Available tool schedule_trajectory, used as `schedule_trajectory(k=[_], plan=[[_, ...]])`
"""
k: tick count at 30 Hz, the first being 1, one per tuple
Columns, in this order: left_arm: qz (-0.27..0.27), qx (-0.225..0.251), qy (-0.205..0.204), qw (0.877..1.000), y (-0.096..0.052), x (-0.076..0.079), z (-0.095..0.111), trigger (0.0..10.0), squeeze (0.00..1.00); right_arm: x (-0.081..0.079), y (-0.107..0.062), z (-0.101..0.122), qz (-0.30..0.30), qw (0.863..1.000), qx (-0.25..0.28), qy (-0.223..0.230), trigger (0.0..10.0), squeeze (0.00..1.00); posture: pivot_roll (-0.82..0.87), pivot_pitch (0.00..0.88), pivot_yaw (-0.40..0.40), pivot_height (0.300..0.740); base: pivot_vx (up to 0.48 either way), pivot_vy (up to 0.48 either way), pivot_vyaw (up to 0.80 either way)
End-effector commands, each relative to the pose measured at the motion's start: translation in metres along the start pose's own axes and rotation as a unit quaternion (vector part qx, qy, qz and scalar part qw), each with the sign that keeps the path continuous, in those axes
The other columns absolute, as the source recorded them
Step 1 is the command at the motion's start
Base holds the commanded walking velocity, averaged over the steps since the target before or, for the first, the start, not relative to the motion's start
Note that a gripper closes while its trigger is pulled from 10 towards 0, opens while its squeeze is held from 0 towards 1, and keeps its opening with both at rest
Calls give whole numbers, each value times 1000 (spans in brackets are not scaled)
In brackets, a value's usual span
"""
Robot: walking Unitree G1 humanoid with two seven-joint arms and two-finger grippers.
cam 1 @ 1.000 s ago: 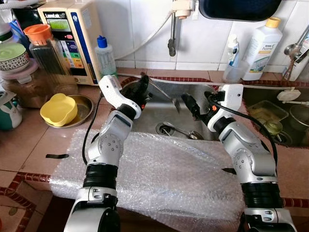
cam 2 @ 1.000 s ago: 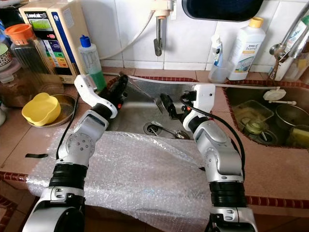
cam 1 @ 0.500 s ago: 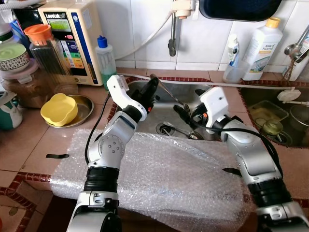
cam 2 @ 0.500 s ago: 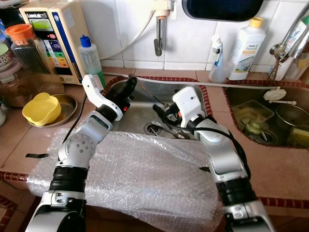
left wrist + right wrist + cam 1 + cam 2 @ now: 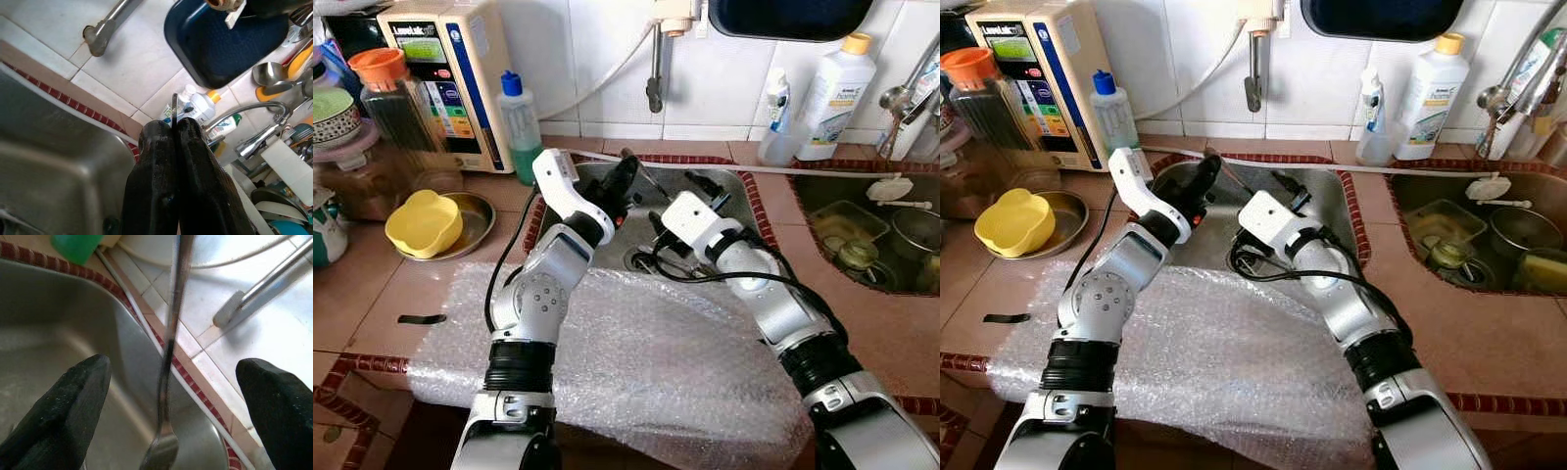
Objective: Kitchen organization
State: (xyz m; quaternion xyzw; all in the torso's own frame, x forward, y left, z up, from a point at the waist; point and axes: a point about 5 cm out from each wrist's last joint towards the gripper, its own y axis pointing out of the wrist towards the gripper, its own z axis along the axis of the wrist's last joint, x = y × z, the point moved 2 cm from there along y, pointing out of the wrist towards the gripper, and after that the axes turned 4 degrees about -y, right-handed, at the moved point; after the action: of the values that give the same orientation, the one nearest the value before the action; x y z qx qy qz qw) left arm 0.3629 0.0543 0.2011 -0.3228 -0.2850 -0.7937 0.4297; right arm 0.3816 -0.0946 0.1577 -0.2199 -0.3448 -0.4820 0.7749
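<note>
Over the steel sink [image 5: 607, 250], I have the left gripper [image 5: 625, 174] with fingers pinched on a fork [image 5: 168, 362] held handle-up, while the right gripper [image 5: 658, 235] spreads its fingers around the shaft, presumably to receive it.

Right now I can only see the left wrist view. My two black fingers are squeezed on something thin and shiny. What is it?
Observer: It is a long metal utensil. Your left tool holds it up over the sink.
Operator: Where is my other tool?
Observer: Your right tool is in the sink too. It is wide open, with one finger on each side of the utensil's handle, not touching it.
Operator: What is under my arms?
Observer: A big sheet of bubble wrap is spread on the counter in front of the sink.
</note>
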Motion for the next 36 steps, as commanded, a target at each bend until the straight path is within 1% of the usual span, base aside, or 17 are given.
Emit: schedule_trajectory(k=[1,2,7,14,23,32,33,35,36], plan=[[-10,-2,-8,1000,0,10,-7,0,0,6,6,7,-15,1000,8,-12,10000,0,13,0,30,740,0,0,0],[-9,-3,-8,1000,0,10,-7,0,0,7,9,7,-22,1000,8,-9,0,0,14,0,31,740,0,0,0],[-6,-6,-8,1000,-2,9,-9,0,0,10,14,7,-33,999,5,1,0,0,18,0,31,740,0,0,0],[-11,-7,-4,1000,-3,14,-8,0,0,7,13,0,-34,999,-3,9,0,0,19,0,31,740,0,0,0],[-10,-10,-2,1000,-2,14,-9,0,0,9,10,-8,-38,999,-12,22,0,0,13,0,36,740,0,0,0],[-10,-15,0,1000,-3,14,-11,0,0,6,9,-9,-29,999,-6,32,0,0,15,0,34,740,0,0,0],[-10,-16,0,1000,-3,14,-11,0,0,8,9,-8,-39,999,-2,31,0,0,15,0,34,740,0,0,0],[-10,-16,1,1000,-3,14,-11,0,0,8,9,-7,-36,999,-2,36,0,0,15,0,34,740,0,0,0],[-10,-16,1,1000,-3,14,-11,0,0,9,10,-7,-41,998,-1,40,8667,0,16,0,33,740,0,0,0]])
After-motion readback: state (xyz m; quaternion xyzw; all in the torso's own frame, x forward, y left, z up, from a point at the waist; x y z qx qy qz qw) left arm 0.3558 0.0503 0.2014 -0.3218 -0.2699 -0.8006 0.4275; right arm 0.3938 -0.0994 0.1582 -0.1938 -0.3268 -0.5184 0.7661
